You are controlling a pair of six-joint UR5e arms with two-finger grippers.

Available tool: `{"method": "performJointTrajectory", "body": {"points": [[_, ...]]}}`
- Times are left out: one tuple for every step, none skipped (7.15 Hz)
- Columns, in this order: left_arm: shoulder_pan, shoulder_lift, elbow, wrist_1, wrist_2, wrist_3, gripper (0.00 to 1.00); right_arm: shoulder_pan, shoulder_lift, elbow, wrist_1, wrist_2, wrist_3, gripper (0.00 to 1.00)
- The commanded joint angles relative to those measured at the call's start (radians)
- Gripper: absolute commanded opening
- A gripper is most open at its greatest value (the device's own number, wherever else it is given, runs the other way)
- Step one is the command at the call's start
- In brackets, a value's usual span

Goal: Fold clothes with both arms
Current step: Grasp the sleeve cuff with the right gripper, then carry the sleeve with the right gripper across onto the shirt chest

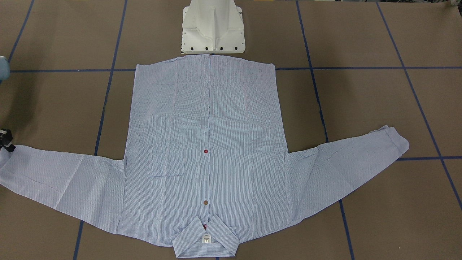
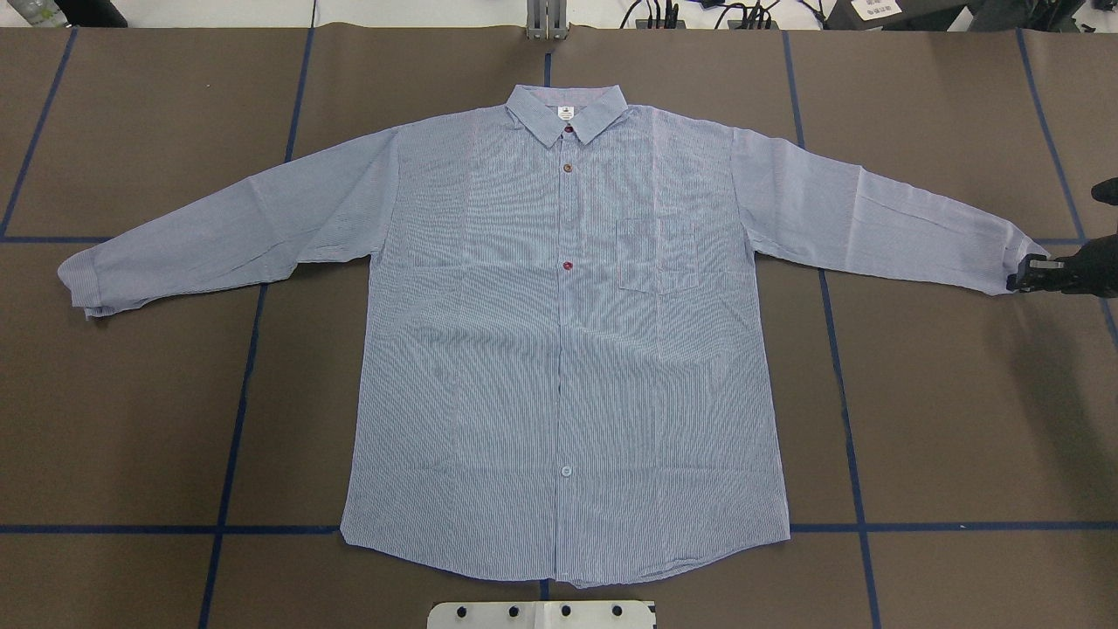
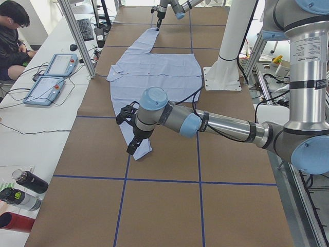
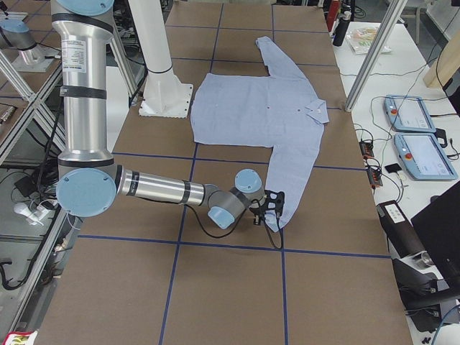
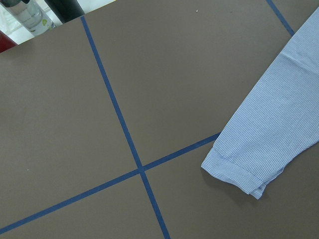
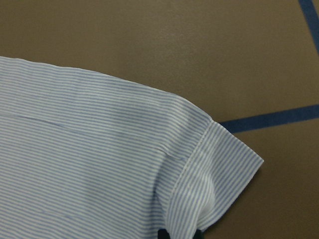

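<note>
The light blue-and-white striped shirt [image 2: 568, 349] lies flat and buttoned, with its collar [image 2: 566, 114] on the far side and both sleeves spread out. My right gripper [image 2: 1024, 274] is at the end of the sleeve on my right. In the right wrist view its fingertips [image 6: 162, 234] pinch the bunched cuff [image 6: 219, 164]. It also shows in the front-facing view [image 1: 6, 140]. My left gripper [image 3: 132, 145] shows only in the exterior left view, above the other cuff [image 2: 80, 288], and I cannot tell whether it is open. The left wrist view looks down on that cuff [image 5: 234, 172].
The white pedestal base [image 1: 213, 32] stands at the shirt's hem side. Blue tape lines [image 2: 236, 393] cross the brown table. Bottles [image 3: 23, 190] and teach pendants [image 3: 51, 77] lie on a side bench, where a person [image 3: 13, 31] sits.
</note>
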Motion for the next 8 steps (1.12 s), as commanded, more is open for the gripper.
{"method": "performJointTrajectory", "body": {"points": [[0.000, 0.002, -0.002, -0.001, 0.000, 0.001, 1.00, -0.002, 0.032, 0.098, -0.074, 0.010, 0.024, 0.00], [0.000, 0.002, -0.002, -0.001, 0.000, -0.001, 1.00, -0.012, 0.110, 0.184, -0.251, 0.010, 0.042, 0.00], [0.000, 0.002, 0.000, -0.001, 0.000, 0.001, 1.00, -0.050, 0.211, 0.236, -0.410, 0.001, 0.049, 0.00], [0.000, 0.002, 0.000, -0.001, 0.000, -0.001, 1.00, -0.093, 0.338, 0.240, -0.538, -0.018, 0.068, 0.00], [0.000, 0.004, -0.002, -0.001, 0.000, -0.001, 1.00, -0.170, 0.465, 0.237, -0.629, -0.076, 0.151, 0.00], [0.000, 0.004, 0.001, -0.001, 0.000, 0.001, 1.00, -0.257, 0.575, 0.228, -0.692, -0.158, 0.220, 0.00], [0.000, 0.004, 0.003, -0.001, 0.000, -0.001, 1.00, -0.326, 0.668, 0.197, -0.702, -0.255, 0.275, 0.00], [0.000, 0.002, 0.007, -0.001, 0.000, -0.001, 1.00, -0.398, 0.785, 0.115, -0.699, -0.345, 0.305, 0.00]]}}
